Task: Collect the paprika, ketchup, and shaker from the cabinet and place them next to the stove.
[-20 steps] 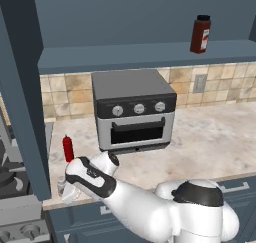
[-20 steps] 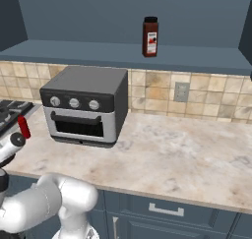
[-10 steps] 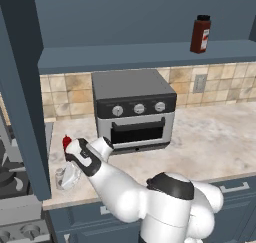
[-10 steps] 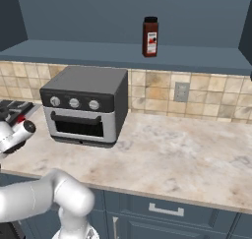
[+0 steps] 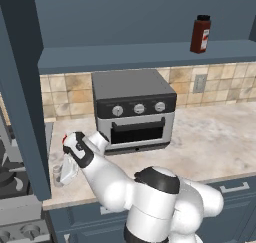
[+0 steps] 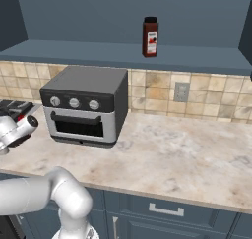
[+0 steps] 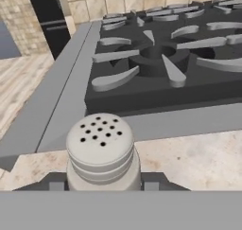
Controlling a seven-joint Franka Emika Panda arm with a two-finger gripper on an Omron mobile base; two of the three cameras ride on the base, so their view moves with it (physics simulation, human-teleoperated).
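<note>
1. Shaker [image 7: 101, 151] sits clamped between the finger tips of the gripper [image 7: 100, 184], its rounded, perforated top facing the hand camera; the jaws are pressed in against its sides.
2. From the left base view the gripper [image 5: 64, 173] is low over the counter's [image 5: 210, 137] left end, with the pale shaker [image 5: 58, 175] at its tip, at or just above the marble surface; I cannot tell whether it touches.
3. Just beyond the shaker lies the stove [image 7: 165, 68], its grey rim and dark burner grates close by, with a strip of counter between them.
4. A bit of red shows at the wrist [image 5: 65, 139] in the left base view, too hidden to name for sure.
5. Behind the arm, the silver toaster oven [image 5: 134, 109] stands against the tiled wall.
6. Up on the open shelf of the cabinet [image 6: 123, 53], the paprika [image 6: 150, 36] stands upright, well apart from the gripper.
</note>
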